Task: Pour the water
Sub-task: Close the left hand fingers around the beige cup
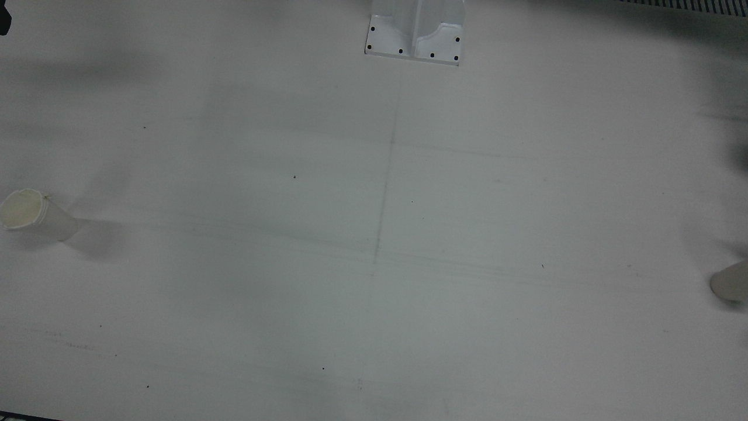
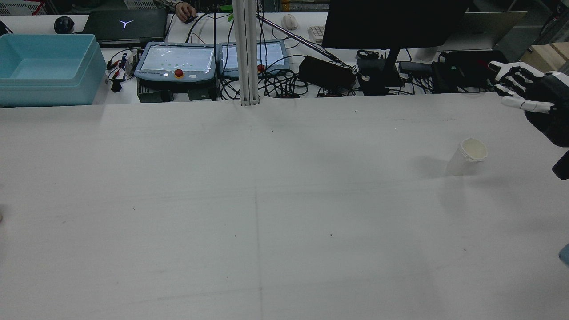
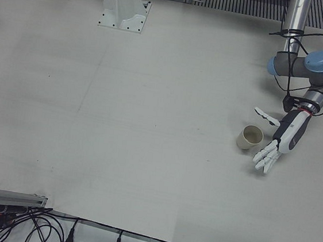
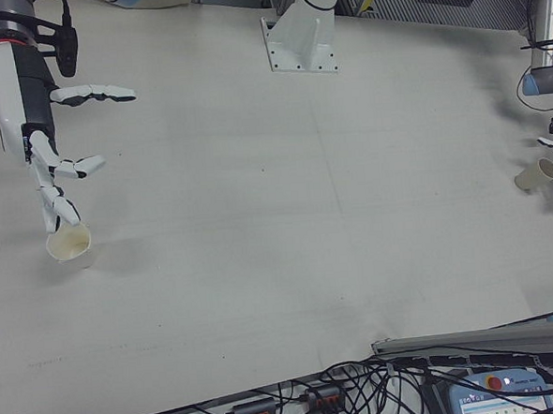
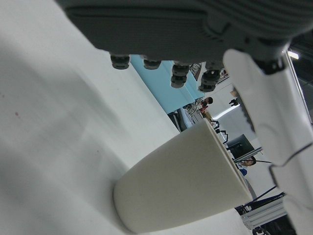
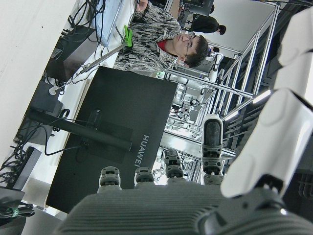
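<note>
Two paper cups stand far apart, one set within each arm's reach. The left hand (image 3: 278, 144), fingers spread and empty, waits just beside its cup (image 3: 250, 138). The right hand (image 4: 42, 137), also spread, hovers off to the side of the other cup (image 4: 69, 244), not yet in place to grasp.

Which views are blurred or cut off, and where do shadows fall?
Front view: soft and hazy, both cups cropped at the edges, paper cup casting a shadow to its right. Left hand view: the left hand is close and blurred. Rear view: sharp, right hand cut by the frame.
</note>
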Controlling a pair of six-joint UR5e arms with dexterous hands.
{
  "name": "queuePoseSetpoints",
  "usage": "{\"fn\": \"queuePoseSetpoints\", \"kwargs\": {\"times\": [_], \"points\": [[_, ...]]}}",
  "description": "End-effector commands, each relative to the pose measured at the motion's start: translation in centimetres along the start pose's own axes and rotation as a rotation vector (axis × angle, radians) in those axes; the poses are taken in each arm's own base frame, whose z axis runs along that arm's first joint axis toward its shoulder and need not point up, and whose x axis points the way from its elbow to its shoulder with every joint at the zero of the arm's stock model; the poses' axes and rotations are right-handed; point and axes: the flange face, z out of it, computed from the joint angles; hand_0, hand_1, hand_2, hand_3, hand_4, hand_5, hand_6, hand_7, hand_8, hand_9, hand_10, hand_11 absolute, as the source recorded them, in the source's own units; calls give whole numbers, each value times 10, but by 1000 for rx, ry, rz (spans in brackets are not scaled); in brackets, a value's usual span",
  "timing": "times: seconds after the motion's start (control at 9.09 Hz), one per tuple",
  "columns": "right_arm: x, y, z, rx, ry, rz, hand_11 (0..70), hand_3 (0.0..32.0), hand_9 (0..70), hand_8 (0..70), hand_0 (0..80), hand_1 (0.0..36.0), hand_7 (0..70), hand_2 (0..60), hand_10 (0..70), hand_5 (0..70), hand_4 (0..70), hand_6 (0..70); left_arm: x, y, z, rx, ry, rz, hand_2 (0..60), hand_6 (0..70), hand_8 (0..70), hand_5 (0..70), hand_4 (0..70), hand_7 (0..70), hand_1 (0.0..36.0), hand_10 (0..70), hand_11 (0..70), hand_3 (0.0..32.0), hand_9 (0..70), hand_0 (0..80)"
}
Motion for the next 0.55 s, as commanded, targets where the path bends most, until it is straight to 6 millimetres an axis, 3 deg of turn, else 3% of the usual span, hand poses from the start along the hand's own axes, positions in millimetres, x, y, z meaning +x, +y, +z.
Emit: {"fn": "queuePoseSetpoints", "kwargs": {"times": [0.0,0.33,0.44], "points": [[0,0,0,-1,0,0,52,0,38,33,463,118,137,114,28,564,55,74,-27,16,29,-17,-3,-15,8,14,0,0,164,105,39,7,20,82,7,440],[0,-2,-1,4,0,-1,51,0,36,31,460,114,136,104,27,565,51,71,-21,21,44,-18,22,-23,5,22,0,0,179,115,48,6,19,76,9,457],[0,-2,-1,4,0,-1,51,0,34,29,460,113,136,103,27,557,51,70,-20,18,42,1,38,-35,0,29,0,19,179,125,68,12,30,36,11,471]]}}
